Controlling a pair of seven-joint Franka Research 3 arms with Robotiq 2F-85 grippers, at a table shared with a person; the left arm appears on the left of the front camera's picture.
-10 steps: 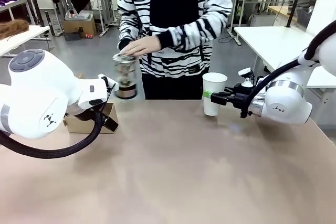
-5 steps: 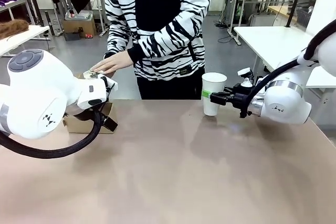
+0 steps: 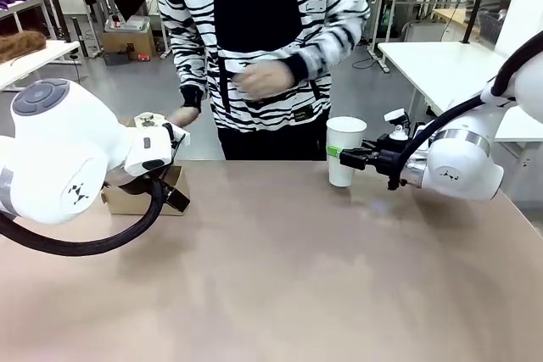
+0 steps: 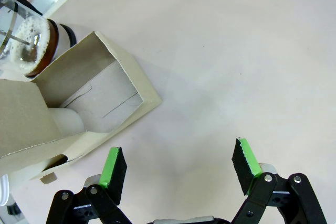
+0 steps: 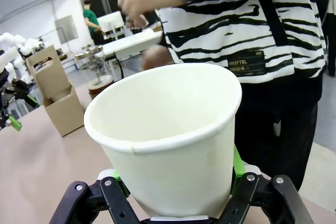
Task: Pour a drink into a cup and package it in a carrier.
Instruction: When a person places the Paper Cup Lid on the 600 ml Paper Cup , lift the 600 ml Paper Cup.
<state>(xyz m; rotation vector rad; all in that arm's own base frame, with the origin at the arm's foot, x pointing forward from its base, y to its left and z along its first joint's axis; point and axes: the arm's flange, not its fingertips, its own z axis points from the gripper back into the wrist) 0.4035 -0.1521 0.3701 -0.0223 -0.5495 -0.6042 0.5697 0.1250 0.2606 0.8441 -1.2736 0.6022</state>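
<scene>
Held up over the far edge a second ago, the glass press jug (image 3: 149, 119) is now standing upright at the table's (image 3: 297, 277) far left, just beside the cardboard carrier (image 3: 136, 199), and the left arm's body is hiding most of it in the front view. One hand of the person (image 3: 183, 114) is hovering close to the jug's lid, while the other hand (image 3: 263, 80) is showing as a blur in front of the striped top. From the left wrist, the drink (image 4: 41, 45) is showing dark with foam through the glass. The left gripper (image 4: 179, 163) is hanging with its green pads spread wide over bare table next to the carrier. The right gripper (image 3: 339, 156) is clasping the white paper cup (image 3: 345, 148), upright, near the far edge and right of centre.
</scene>
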